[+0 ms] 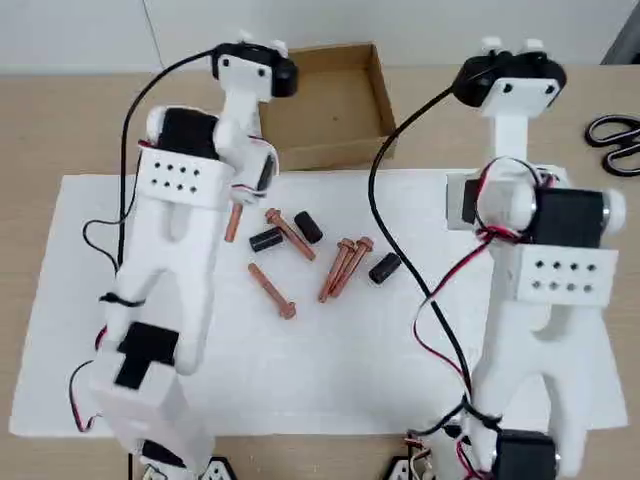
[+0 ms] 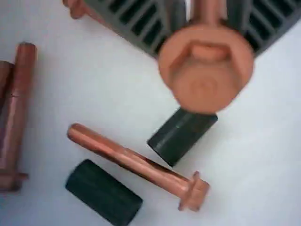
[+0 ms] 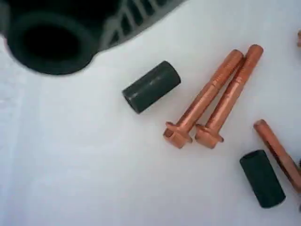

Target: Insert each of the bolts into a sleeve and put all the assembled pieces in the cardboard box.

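Your left hand (image 2: 207,21) is clamping a copper flange bolt (image 2: 205,70) by its shank, just in front of the cardboard box (image 1: 335,95), with the flanged head facing the wrist camera. Your right hand (image 3: 61,23) is closing around a black sleeve (image 3: 51,42) off to one side of the box. The sleeve's bore is showing open, probably so the bolt can be fed into it. The two held pieces are sitting well apart, so you are not yet mating them.

On the white sheet (image 1: 330,370) covering the surface, four loose bolts (image 1: 272,290) and three loose sleeves (image 1: 385,268) are lying scattered, farther from the box than the held bolt. They are sitting between your hands, so judge your crossing height carefully. Scissors (image 1: 615,140) are lying off the sheet, well away from the box.
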